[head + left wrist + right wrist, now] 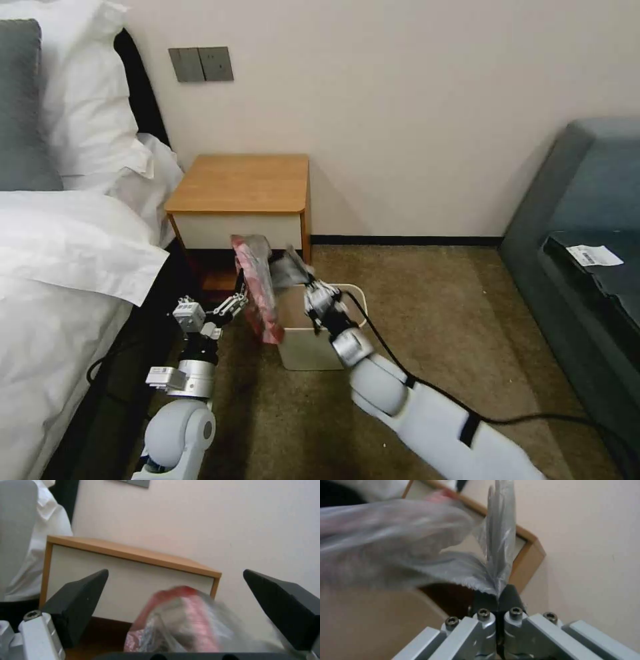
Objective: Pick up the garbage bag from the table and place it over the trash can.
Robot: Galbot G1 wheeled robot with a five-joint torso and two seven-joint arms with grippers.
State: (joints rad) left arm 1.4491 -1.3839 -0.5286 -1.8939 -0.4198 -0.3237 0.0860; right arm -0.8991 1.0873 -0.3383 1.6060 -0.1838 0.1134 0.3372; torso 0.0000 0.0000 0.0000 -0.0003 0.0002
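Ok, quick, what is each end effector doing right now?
Left end effector: open, the garbage bag between its fingers.
Right end effector: closed on the bag's edge, over the trash can.

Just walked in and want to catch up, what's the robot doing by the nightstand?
The right gripper is shut on a pinch of the thin, clear, red-edged plastic garbage bag, holding it above the small cream-white plastic trash can. The left gripper is open with the bag's red rim between its fingers. The light-brown wooden table stands behind.
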